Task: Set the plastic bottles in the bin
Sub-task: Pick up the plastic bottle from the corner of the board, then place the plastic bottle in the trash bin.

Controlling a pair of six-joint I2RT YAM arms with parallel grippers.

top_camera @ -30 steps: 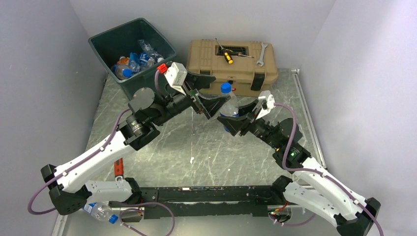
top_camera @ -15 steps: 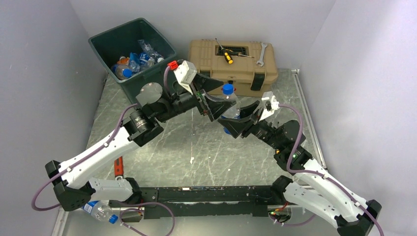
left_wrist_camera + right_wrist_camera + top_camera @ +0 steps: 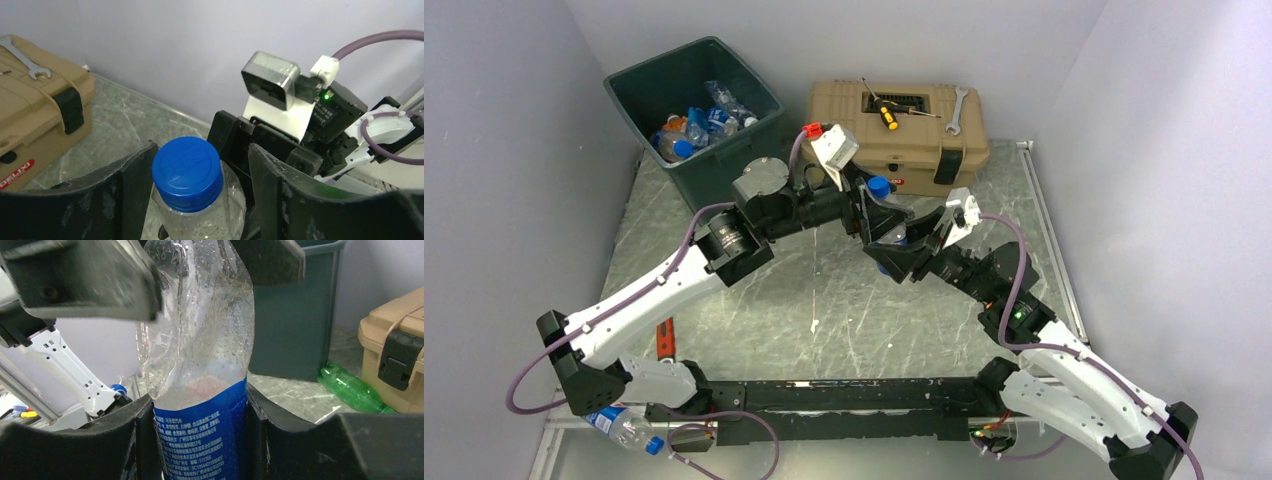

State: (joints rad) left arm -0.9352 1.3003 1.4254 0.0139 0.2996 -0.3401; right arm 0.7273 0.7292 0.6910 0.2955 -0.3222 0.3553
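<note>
Straddling the blue cap of one clear, blue-labelled plastic bottle point(image 3: 200, 390), the left gripper point(image 3: 200, 160) is shown with jaws apart, no squeeze being evident. The bottle is held over the bench point(image 3: 824, 300), long axis upright, clamped at its label by the right gripper point(image 3: 197, 412). One dark green square bin point(image 3: 652, 58) is seen left and rearward, nearer the left arm. Three bottles are counted outside it: one held, one green bottle point(image 3: 350, 385), one clear bottle point(image 3: 629, 430) at the near edge. Those inside are too heaped to be counted.
</note>
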